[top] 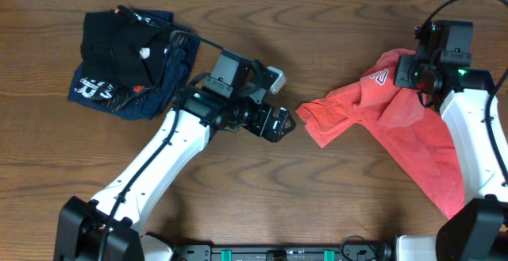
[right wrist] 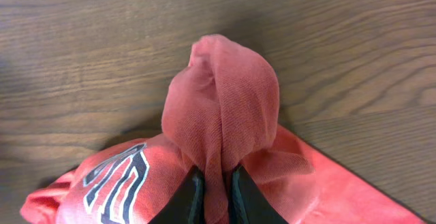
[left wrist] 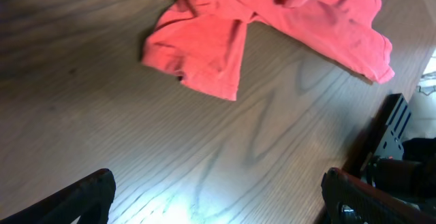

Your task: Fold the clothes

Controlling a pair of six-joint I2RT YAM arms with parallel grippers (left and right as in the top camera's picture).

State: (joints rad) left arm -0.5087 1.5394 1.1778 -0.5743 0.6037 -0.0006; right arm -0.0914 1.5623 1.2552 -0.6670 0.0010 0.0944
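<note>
Pinching only a thin bunch of shirt at 2 o'clock, the right gripper may lose it; the left gripper is wide open.

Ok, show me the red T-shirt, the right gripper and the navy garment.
red T-shirt [top: 413, 142], overhead view, middle of its fabric.
right gripper [right wrist: 219, 195], right wrist view, between fingertips pinching the shirt.
navy garment [top: 97, 89], overhead view, on its white lettering.
</note>
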